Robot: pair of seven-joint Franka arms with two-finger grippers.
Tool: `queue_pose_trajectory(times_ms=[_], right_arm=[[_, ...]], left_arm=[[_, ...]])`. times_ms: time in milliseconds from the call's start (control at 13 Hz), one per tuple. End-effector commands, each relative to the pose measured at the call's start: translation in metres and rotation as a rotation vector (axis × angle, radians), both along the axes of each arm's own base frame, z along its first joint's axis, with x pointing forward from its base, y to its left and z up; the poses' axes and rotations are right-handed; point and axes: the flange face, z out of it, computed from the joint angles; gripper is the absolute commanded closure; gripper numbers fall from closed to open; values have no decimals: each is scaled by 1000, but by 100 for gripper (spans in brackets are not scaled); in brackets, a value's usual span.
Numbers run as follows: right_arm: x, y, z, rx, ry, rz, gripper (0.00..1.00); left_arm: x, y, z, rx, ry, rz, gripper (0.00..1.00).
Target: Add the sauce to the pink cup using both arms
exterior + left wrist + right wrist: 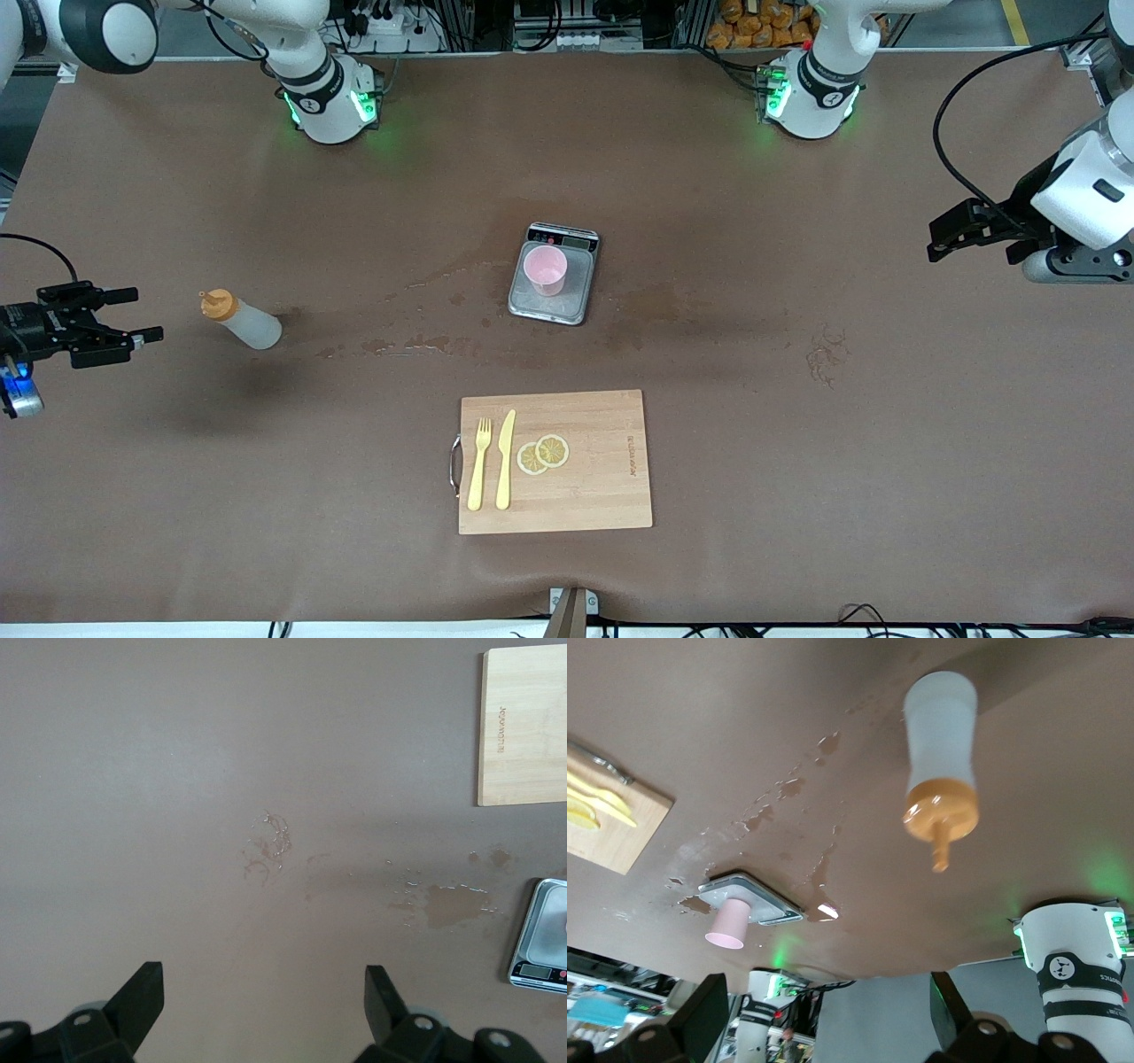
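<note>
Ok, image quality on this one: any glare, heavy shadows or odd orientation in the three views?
Front view: even light, a soft shadow beside the sauce bottle, green base glow on the table. Left wrist view: flat light, wet patches glint faintly. Right wrist view: shown upside down, so the pink cup and scale hang from above; one bright glint beside the scale.
</note>
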Motion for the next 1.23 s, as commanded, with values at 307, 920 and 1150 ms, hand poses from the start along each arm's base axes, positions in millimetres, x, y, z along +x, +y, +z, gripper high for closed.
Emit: queue_pose_trajectory(times_ms=[307,920,1150], right_arm=[[1,112,98,-264,-191,190,0],[-60,174,202,-387,-460,443,0],[-91,171,195,-384,-585,500,0]], left_arm=[[-6,3,6,0,1,-6,0],[-6,2,5,1,3,-8,0],[-7,1,5,-1,2,-8,0]])
